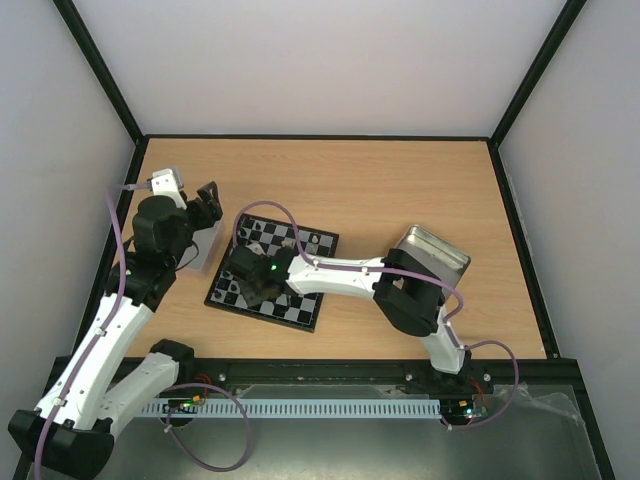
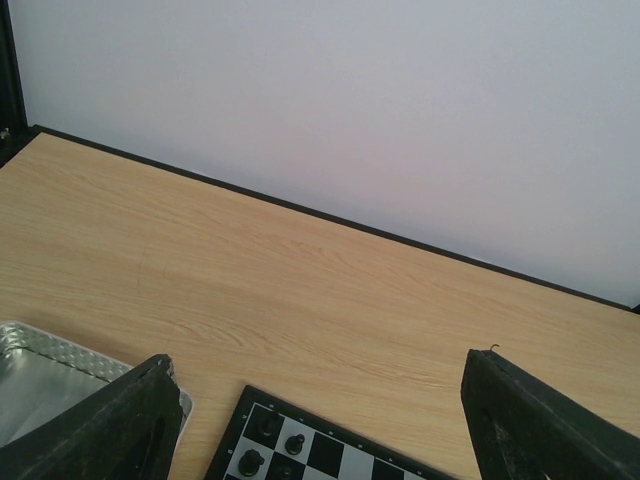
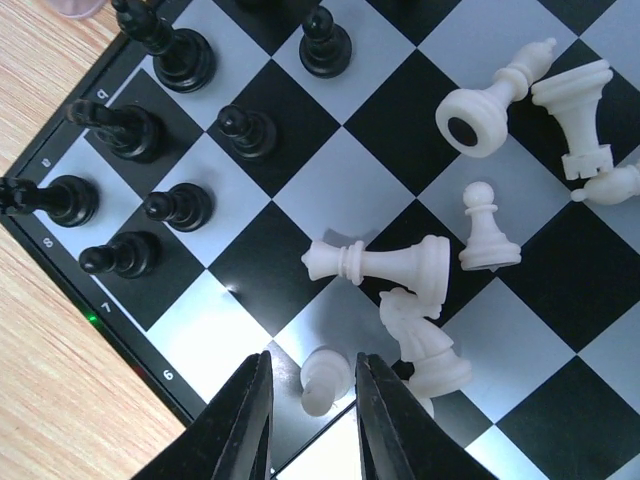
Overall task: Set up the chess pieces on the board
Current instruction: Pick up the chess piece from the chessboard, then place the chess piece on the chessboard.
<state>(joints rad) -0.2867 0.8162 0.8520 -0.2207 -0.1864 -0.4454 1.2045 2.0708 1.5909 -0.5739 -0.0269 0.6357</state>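
The board point(image 1: 295, 312) lay mid-surface point(image 1: 400, 180). The right gripper point(image 3: 313, 365) hung low over it, w/ its two fingers close on each side of a little white pawn point(image 3: 320, 385). Couldn't tell if they pinched it yet. The pawn stood upright at 6 o'clock in the wrist view, near the board's rim. Its long way ran up from the board, round head on top. Best way, I think: squeeze soft on its middle, lift straight up, & don't bump the white knight point(image 3: 425, 345) just beside it at 3 o'clock. Then set it down on its flat bottom. The left gripper point(image 2: 320, 365) was spread wide w/ nothing in it, at the board's 10 o'clock in the top view.
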